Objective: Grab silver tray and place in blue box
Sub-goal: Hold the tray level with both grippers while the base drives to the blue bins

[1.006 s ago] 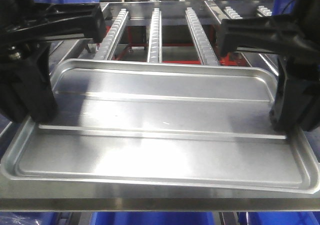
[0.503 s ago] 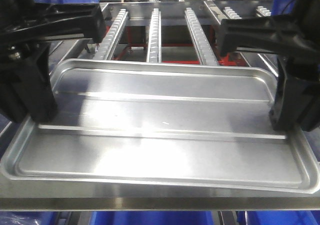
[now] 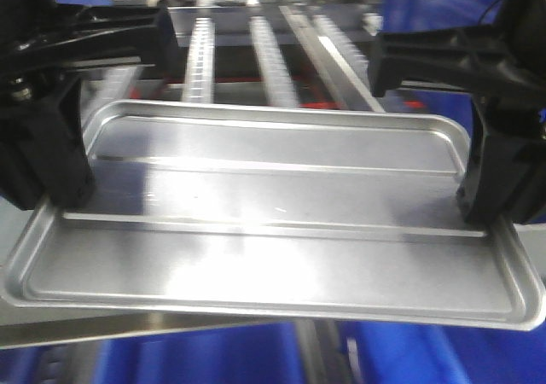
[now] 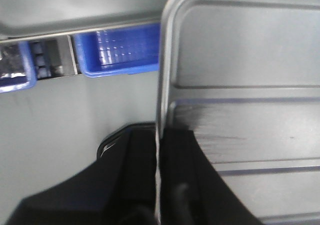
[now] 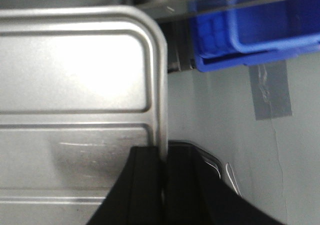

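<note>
The silver tray (image 3: 273, 230) hangs level above the table edge, held at both short ends. My left gripper (image 3: 64, 200) is shut on its left rim, and the left wrist view shows that rim (image 4: 240, 60) pinched between my left gripper's (image 4: 159, 135) black fingers. My right gripper (image 3: 478, 213) is shut on the right rim, which the right wrist view shows clamped in the same way on the tray (image 5: 75, 75) by the right gripper (image 5: 163, 157). Blue box plastic (image 3: 401, 354) shows blurred below the tray's front edge. A blue box (image 5: 255, 25) also lies beyond the tray's corner.
A rack of roller rails (image 3: 269, 51) runs away behind the tray. A metal table edge (image 3: 128, 324) slants under the tray's front left. Another blue crate (image 4: 125, 50) sits past the grey floor in the left wrist view. Grey tape (image 5: 270, 90) marks the floor.
The tray stays gripped at both ends. The roller rack and table edge behind and below it have shifted and blurred, and much more blue shows under the tray's front.
</note>
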Robot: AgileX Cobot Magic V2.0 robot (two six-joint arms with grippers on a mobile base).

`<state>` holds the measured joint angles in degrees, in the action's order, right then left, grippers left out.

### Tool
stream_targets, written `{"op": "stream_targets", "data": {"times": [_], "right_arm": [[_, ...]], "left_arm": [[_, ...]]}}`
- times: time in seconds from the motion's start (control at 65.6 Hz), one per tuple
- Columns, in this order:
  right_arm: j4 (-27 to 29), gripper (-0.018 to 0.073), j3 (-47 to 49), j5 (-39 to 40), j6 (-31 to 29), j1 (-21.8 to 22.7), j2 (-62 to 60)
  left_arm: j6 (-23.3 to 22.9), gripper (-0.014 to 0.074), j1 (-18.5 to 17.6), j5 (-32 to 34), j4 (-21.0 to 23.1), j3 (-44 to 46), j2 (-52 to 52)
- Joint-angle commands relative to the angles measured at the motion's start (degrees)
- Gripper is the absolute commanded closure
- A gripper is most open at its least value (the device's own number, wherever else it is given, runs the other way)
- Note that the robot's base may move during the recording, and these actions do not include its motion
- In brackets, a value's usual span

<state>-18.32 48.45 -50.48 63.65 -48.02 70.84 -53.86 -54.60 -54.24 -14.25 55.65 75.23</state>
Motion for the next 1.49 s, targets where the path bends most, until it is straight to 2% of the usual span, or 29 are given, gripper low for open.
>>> {"op": "stream_targets", "data": {"times": [0.0, 1.479], "right_arm": [[-2.8, 0.0491, 1.3, 0.6, 0.0, 0.1, -1.2], [-2.8, 0.0491, 1.3, 0.6, 0.0, 0.1, -1.2]], "left_arm": [[-0.1, 0.0611, -0.4, 0.7, -0.7, 1.6, -1.9], [-0.1, 0.0611, -0.4, 0.7, -0.7, 1.6, -1.9]]}}
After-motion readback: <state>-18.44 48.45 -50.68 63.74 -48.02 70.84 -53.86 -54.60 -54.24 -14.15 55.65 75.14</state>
